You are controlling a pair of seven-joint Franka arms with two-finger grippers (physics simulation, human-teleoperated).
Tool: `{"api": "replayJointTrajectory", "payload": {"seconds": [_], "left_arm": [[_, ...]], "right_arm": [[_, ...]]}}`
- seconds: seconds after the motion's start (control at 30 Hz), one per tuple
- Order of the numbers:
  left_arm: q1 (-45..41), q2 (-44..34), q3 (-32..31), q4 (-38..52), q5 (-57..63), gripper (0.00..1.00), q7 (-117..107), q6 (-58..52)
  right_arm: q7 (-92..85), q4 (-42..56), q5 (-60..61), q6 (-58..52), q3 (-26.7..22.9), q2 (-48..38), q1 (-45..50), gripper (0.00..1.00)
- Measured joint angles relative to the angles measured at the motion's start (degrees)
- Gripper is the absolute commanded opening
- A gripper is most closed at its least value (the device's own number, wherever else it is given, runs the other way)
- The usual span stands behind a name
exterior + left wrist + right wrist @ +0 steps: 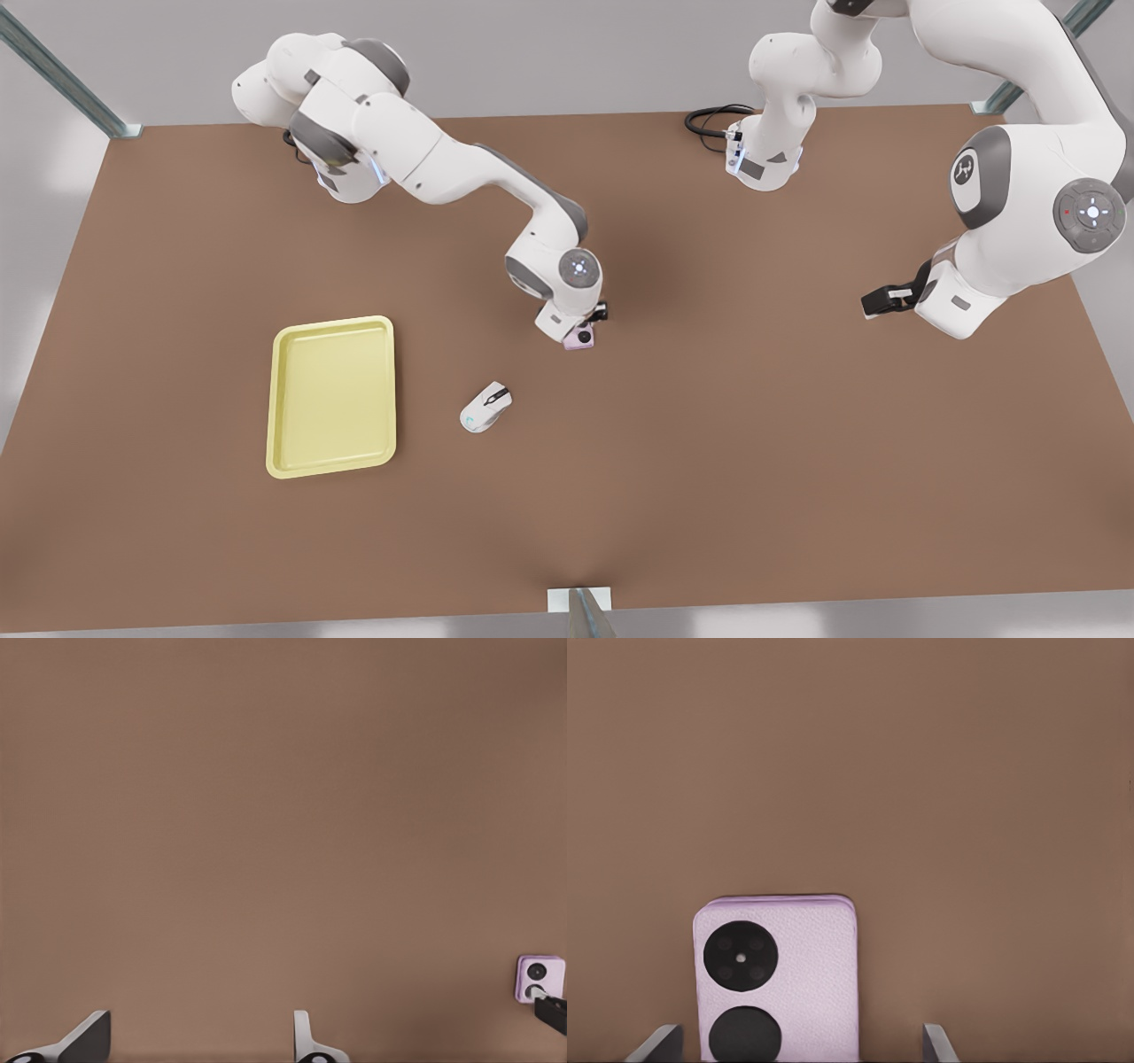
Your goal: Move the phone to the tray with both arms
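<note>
The pale lilac phone (580, 338) lies flat on the brown table, its two black camera circles facing up. My right gripper (591, 321) hangs directly over it, on the arm reaching in from the front view's left. In the right wrist view this gripper (799, 1047) is open and straddles the phone (778, 979), with gaps on both sides. My left gripper (879, 303) waits above the table at the front view's right. It is open (195, 1047) with bare table between its fingers, and the phone (539, 977) shows far off. The yellow tray (332, 396) lies to the front view's left of the phone.
A white computer mouse (486, 407) lies between the tray and the phone, nearer the front edge. A black cable (713, 120) coils by the base of the arm at the back. The brown table (753, 461) stretches wide on the front view's right.
</note>
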Motion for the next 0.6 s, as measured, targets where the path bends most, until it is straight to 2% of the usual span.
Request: {"api": "replayJointTrajectory", "payload": {"seconds": [0.6], "left_arm": [[0.0, -0.01, -0.21, 0.07, 0.14, 1.0, 1.19, -1.12]], "right_arm": [[-0.59, -1.93, 3.9, 9.58, 0.01, 1.37, -1.63, 1.0]]}}
